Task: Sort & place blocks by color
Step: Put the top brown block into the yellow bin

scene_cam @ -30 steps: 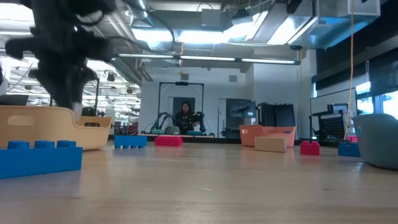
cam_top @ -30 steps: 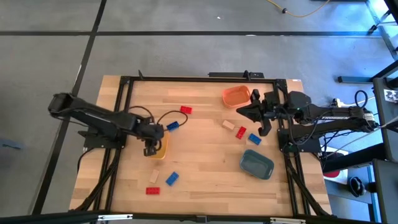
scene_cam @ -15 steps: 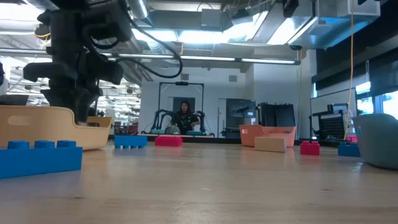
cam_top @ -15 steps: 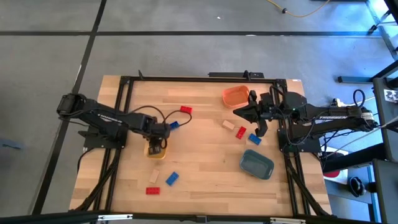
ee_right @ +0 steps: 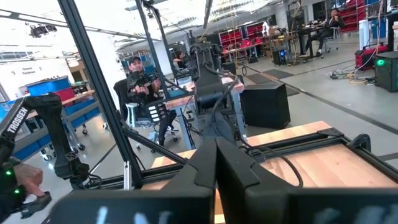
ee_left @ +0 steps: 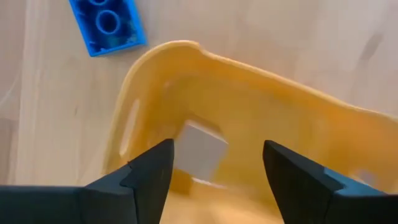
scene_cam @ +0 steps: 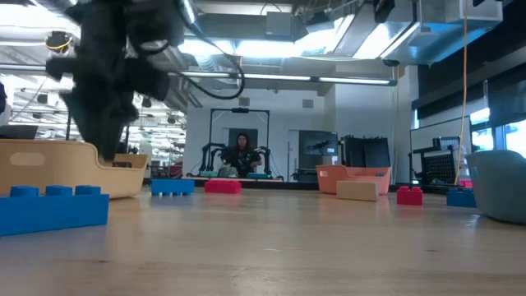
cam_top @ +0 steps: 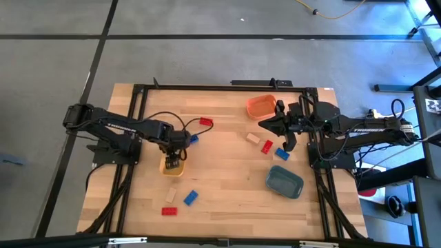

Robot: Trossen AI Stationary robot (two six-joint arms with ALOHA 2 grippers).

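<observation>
My left gripper (cam_top: 173, 161) (ee_left: 216, 155) is open and points down over the yellow tray (cam_top: 172, 167) (ee_left: 261, 106). A pale block (ee_left: 200, 149) lies on the tray's floor below the fingers, untouched. Just beyond the tray lies a blue block (cam_top: 193, 138) (ee_left: 107, 25), and farther off a red one (cam_top: 205, 122). My right gripper (cam_top: 265, 125) (ee_right: 216, 168) is shut, held level in the air by the orange tray (cam_top: 261, 106). Near it lie a beige block (cam_top: 253, 138), a red one (cam_top: 266, 146) and a blue one (cam_top: 282, 153). Toward the near edge lie a blue block (cam_top: 190, 198), a beige one (cam_top: 171, 195) and a red one (cam_top: 169, 211).
The slate-blue tray (cam_top: 284, 181) stands near the table's right edge. Black frame rails (cam_top: 138, 124) run along the table's sides. The middle of the wooden table (cam_top: 227, 172) is bare. A person (scene_cam: 243, 156) sits far behind the table.
My left gripper has shifted a little toward the table's right edge while staying over the yellow tray. The right arm has kept still.
</observation>
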